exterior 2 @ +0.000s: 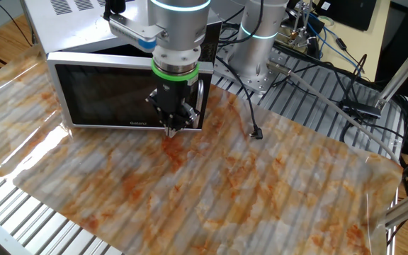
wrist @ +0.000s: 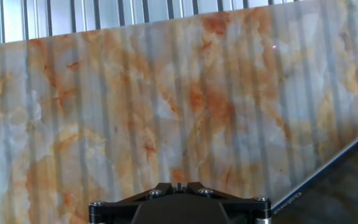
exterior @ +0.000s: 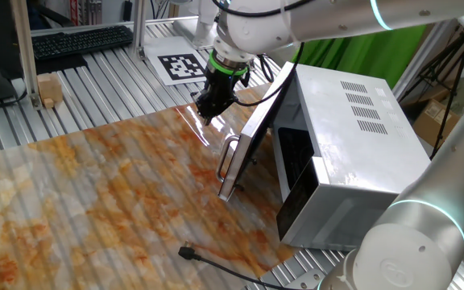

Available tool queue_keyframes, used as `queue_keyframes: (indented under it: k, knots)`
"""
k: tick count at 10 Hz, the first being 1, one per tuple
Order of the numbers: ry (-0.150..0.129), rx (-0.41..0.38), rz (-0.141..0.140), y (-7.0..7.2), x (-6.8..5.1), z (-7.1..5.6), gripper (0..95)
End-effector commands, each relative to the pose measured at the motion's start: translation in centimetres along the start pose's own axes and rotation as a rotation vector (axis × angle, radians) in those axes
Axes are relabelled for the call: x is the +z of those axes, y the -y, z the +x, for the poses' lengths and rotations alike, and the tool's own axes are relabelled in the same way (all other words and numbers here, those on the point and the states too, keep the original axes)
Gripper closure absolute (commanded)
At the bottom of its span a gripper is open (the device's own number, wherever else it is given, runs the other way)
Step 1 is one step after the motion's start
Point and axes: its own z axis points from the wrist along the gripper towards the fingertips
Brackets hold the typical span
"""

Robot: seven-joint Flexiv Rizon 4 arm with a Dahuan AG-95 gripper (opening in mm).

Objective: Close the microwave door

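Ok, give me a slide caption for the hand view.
Looking down past the gripper at the marbled orange mat, microwave door at lower right.

Slatted metal table point(exterior: 95, 68); marbled orange sheet point(exterior: 95, 193) carries microwave point(exterior: 353, 153), black cable point(exterior: 216, 262)

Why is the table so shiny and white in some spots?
In one fixed view, light glares off the glossy marbled mat by the gripper and off the microwave top. In the other fixed view, a white glare patch sits at the mat's left edge beside the microwave door. In the hand view, the left edge is washed out.
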Motion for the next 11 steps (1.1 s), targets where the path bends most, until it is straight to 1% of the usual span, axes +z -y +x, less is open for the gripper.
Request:
queue_keyframes:
  k: [1,2,3,4,6,7,11]
  knots:
    - [-0.016,0.003,0.0,0.0,-0.1,0.0,95.0]
    - [-0.028,-0.002,0.0,0.0,-0.3,0.1,95.0]
    - [-0.033,-0.007,0.0,0.1,-0.5,0.2,95.0]
    - [-0.036,-0.015,-0.001,0.3,-1.1,0.5,95.0]
    - [-0.036,-0.025,-0.003,0.4,-1.6,1.0,95.0]
    - [-0.034,-0.035,-0.003,0.4,-1.8,1.6,95.0]
    - [-0.032,-0.038,-0.002,0.2,-1.7,3.0,95.0]
